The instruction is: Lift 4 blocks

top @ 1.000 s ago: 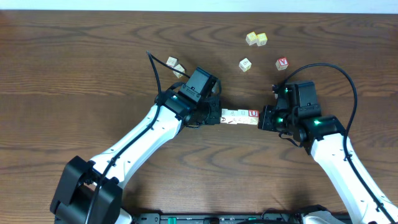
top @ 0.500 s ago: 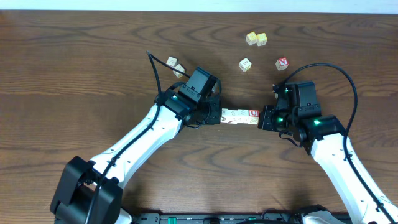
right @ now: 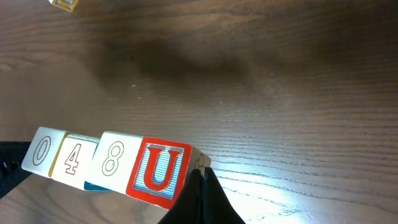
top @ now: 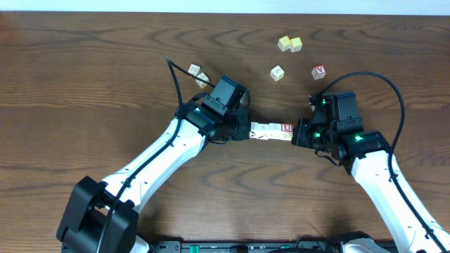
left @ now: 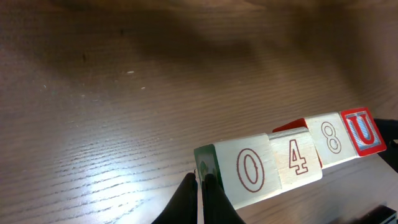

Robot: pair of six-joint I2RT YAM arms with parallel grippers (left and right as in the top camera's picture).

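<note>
Left gripper (left: 199, 182) and right gripper (right: 200, 175), both pinched together, are squeezing the light, stiff blocks (left: 287, 162) endwise; slippage seems likely.

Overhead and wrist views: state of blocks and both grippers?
Block row 0-4-8-U: end to end, clamped between both arms, apparently off the table.
Left gripper: fingers shut, pressing the 0 end.
Right gripper: fingers shut, pressing the U end.
V block: loose on table.
Yellow pair: loose, side by side.
Lone cream cube: loose.
Pair by left arm: loose, side by side.

Robot lab: two white arms (top: 151, 161) at wood-grain table (top: 70, 70).
</note>
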